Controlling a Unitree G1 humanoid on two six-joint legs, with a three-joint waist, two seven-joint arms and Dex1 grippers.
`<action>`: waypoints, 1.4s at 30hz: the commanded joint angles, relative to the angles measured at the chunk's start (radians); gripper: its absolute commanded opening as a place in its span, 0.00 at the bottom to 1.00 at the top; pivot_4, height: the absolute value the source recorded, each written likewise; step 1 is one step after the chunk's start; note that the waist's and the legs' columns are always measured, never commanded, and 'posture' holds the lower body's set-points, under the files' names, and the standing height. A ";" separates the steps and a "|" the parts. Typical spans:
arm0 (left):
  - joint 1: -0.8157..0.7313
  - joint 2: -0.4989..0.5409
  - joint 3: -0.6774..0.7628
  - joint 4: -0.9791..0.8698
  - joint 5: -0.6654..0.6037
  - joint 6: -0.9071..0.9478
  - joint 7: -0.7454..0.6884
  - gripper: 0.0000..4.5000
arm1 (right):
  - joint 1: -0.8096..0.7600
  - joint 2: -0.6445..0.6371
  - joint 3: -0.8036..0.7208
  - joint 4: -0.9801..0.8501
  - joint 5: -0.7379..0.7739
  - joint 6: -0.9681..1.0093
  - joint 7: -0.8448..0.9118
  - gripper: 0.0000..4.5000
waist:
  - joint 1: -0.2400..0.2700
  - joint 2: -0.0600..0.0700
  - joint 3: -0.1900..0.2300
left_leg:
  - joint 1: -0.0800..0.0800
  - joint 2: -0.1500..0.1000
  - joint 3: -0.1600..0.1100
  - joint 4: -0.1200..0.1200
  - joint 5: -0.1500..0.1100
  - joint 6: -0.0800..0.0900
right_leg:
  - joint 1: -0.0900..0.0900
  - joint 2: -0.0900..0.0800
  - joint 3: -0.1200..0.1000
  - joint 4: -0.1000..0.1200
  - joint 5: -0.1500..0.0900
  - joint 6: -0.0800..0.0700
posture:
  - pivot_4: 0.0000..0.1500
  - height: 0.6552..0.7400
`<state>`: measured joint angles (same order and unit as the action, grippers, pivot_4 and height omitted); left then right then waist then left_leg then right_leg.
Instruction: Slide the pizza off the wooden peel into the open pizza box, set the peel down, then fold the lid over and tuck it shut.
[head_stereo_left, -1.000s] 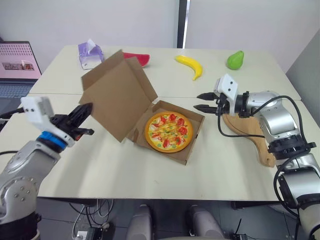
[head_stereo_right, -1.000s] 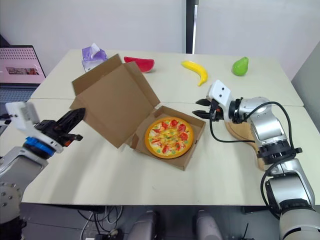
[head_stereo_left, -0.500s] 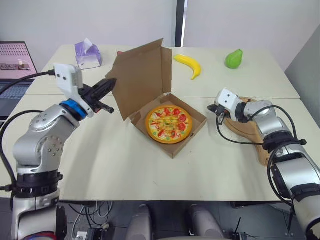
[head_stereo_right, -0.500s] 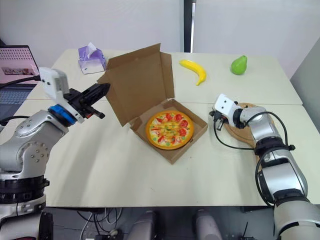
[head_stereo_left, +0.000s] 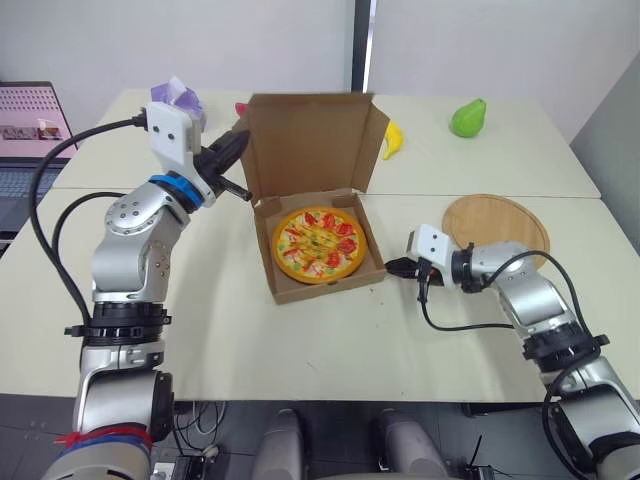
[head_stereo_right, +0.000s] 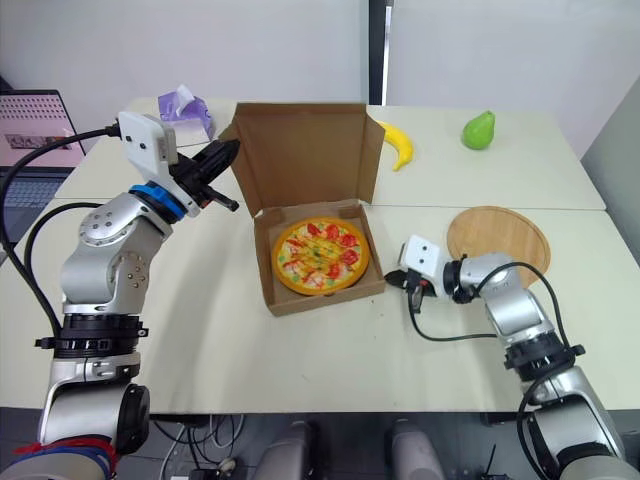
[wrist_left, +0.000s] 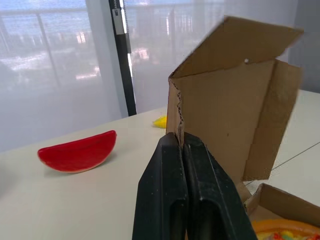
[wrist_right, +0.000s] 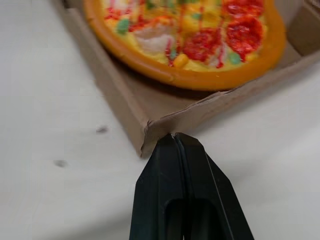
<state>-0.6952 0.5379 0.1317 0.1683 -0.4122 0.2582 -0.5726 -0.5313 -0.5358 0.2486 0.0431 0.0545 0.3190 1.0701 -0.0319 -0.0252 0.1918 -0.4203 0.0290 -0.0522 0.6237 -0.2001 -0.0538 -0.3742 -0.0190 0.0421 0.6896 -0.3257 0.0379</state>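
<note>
The pizza (head_stereo_left: 318, 243) sits in the pizza box (head_stereo_left: 325, 290) and the peel (head_stereo_left: 497, 222) lies on the table, so folding is in hand. The left gripper (wrist_left: 179, 142), fingers together, meets the upright lid (head_stereo_left: 310, 140) at its side edge; the right gripper (wrist_right: 175, 137) – also closed – touches the box's front corner. Push the lid over slowly, bracing that corner against sliding.

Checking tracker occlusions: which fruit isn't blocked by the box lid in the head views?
The green pear, far right, in full view; the lid hides part of banana and watermelon slice.
</note>
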 joint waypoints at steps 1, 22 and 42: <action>-0.032 -0.008 0.009 -0.015 0.013 -0.030 -0.012 0.00 | 0.005 0.018 -0.008 -0.142 0.057 0.092 -0.011 0.00 | 0.000 0.000 0.000 | 0.000 0.000 0.000 0.000 0.000 0.000 | 0.000 0.000 0.000 0.000 0.000 0.000 | 1.00 1.00; -0.078 -0.031 0.039 0.062 0.036 -0.056 -0.018 0.00 | -0.250 0.142 -0.318 0.115 0.106 -0.021 -0.456 0.59 | 0.003 0.000 0.000 | -0.001 0.000 0.000 0.001 0.000 0.000 | -0.001 0.000 -0.001 0.001 0.000 0.000 | 1.00 1.00; -0.063 -0.027 0.040 0.035 0.045 -0.039 -0.031 0.00 | -0.373 0.298 -0.310 0.153 0.201 0.072 -0.573 0.81 | 0.001 0.000 0.000 | -0.005 -0.001 0.000 0.003 0.000 0.000 | -0.007 0.000 0.001 0.007 0.000 0.000 | 1.00 1.00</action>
<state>-0.7511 0.5046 0.1625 0.2492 -0.3710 0.2300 -0.6012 -0.8780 -0.2340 -0.0552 0.2119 0.2547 0.4197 0.4983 -0.0304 -0.0254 0.1919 -0.4257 0.0283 -0.0518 0.6270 -0.2000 -0.0537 -0.3813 -0.0192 0.0426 0.6964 -0.3255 0.0381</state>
